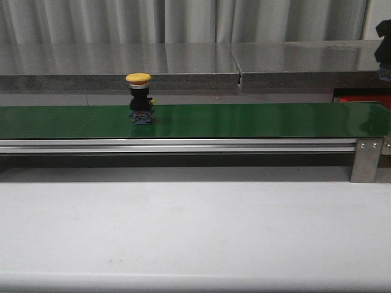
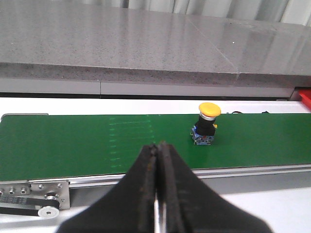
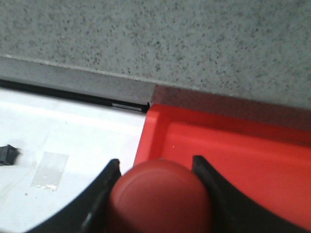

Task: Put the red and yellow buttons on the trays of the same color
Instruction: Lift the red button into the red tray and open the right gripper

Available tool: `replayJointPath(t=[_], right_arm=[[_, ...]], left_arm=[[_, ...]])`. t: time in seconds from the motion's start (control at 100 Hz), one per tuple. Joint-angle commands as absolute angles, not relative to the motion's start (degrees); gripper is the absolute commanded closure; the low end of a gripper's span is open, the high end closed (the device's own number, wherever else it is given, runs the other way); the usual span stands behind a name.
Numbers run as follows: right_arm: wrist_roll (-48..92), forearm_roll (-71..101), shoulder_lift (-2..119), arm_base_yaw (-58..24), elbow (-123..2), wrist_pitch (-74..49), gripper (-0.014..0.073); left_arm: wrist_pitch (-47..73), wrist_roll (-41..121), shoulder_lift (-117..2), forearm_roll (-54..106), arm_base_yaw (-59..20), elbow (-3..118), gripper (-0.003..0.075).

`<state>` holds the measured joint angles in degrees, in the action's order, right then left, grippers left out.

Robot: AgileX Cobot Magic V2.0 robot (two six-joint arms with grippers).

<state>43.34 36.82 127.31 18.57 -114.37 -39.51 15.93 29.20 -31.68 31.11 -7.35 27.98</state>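
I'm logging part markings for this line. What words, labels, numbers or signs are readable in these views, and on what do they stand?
None can be read in any view.
Yellow button: no lettering shows on its cap; its blue base is too small to tell.
Red button in the right claw: plain cap.
Red tray: plain.
Green belt: only faint unmarked lines.
Clear tape patch: blank.

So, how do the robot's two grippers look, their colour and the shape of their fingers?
The left gripper has matte black fingers, broad at the base and tapering to narrow tips, with worn, scuffed inner edges. The right gripper also has black fingers, with curved inner edges that narrow to points. No cables or markings show on either. In the front view only a dark part of the right arm appears.
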Motion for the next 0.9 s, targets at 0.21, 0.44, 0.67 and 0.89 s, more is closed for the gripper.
replayJointPath(t=[0.21,0.44,0.67,0.89], right_arm=[[43.5,37.6,129.7,18.9,-117.0,-35.1,0.0446],[43.5,37.5,132.0,18.9,-117.0,-34.0,0.0446],[43.5,37.8,133.1,18.9,-117.0,-35.0,0.0421],[43.5,38.0,132.5,18.9,-118.8,-35.7,0.0071]], left_arm=[[12.1,29.1,-31.8,32.3,-7.7,29.6,0.0739],[12.1,29.1,-31.8,32.3,-7.7,29.6,0.0739],[12.1,29.1,-31.8,32.3,-7.7,29.6,0.0739],[12.1,29.1,-31.8,32.3,-7.7,29.6,0.0739]])
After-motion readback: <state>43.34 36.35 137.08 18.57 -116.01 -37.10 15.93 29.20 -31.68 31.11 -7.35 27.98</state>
